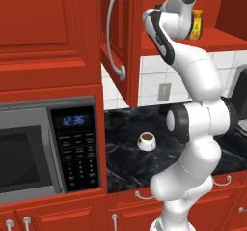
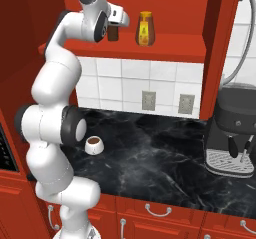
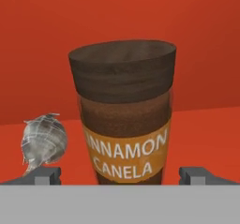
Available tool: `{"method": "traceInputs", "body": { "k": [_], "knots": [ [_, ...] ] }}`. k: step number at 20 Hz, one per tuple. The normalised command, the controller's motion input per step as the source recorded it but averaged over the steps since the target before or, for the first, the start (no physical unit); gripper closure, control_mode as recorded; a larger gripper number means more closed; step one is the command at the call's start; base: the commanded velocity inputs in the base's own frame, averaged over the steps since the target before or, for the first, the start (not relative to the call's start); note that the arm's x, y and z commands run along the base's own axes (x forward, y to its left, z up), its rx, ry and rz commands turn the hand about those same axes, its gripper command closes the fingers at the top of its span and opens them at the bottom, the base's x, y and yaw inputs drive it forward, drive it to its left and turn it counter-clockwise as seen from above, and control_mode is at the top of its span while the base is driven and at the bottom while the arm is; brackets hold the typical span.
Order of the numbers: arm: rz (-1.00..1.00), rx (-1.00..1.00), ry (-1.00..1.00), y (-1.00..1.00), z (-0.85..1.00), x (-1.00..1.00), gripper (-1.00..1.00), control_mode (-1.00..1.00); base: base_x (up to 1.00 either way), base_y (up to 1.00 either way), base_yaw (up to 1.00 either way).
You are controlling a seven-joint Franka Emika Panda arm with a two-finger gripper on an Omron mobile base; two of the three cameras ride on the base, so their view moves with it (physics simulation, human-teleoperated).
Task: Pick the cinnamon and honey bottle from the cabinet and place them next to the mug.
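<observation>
The cinnamon (image 3: pixel 124 120), a dark brown jar with a dark cap and an orange label band, stands upright on the red cabinet shelf (image 2: pixel 165 50). My gripper (image 3: pixel 122 177) is open, one fingertip on each side of the jar's base and apart from it. From the right base view the cinnamon (image 2: pixel 113 34) sits just under my hand, and the amber honey bottle (image 2: pixel 145 29) stands to its right on the same shelf. The honey bottle (image 1: pixel 197 26) peeks out behind the arm in the left base view. Down on the black counter is the white mug (image 1: pixel 146 140) (image 2: pixel 93 144).
The cabinet door (image 1: pixel 126 41) with its curved silver handle (image 1: pixel 112 32) hangs open left of the arm. A pale grey ridged round thing (image 3: pixel 44 141) lies on the shelf beside the jar. A coffee machine (image 2: pixel 232 133) stands at the counter's right, a microwave (image 1: pixel 43 148) at the left.
</observation>
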Motion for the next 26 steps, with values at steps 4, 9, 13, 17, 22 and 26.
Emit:
{"method": "traceInputs", "body": {
  "k": [4,9,13,17,22,26],
  "knots": [
    [0.00,0.00,0.00,0.00,-0.03,0.11,-1.00,-1.00,0.00,0.00,0.00],
    [0.00,0.00,0.00,0.00,0.00,0.08,-1.00,-1.00,0.00,0.00,0.00],
    [0.00,0.00,0.00,-0.02,0.00,0.14,-1.00,-1.00,0.00,0.00,0.00],
    [0.00,0.00,0.00,-0.04,0.00,0.02,-1.00,-1.00,0.00,0.00,0.00],
    [0.00,0.00,0.00,-0.03,0.00,0.00,-1.00,-1.00,0.00,0.00,0.00],
    [0.00,0.00,0.00,0.00,0.00,0.00,-1.00,-1.00,0.00,0.00,0.00]
  ]
}}
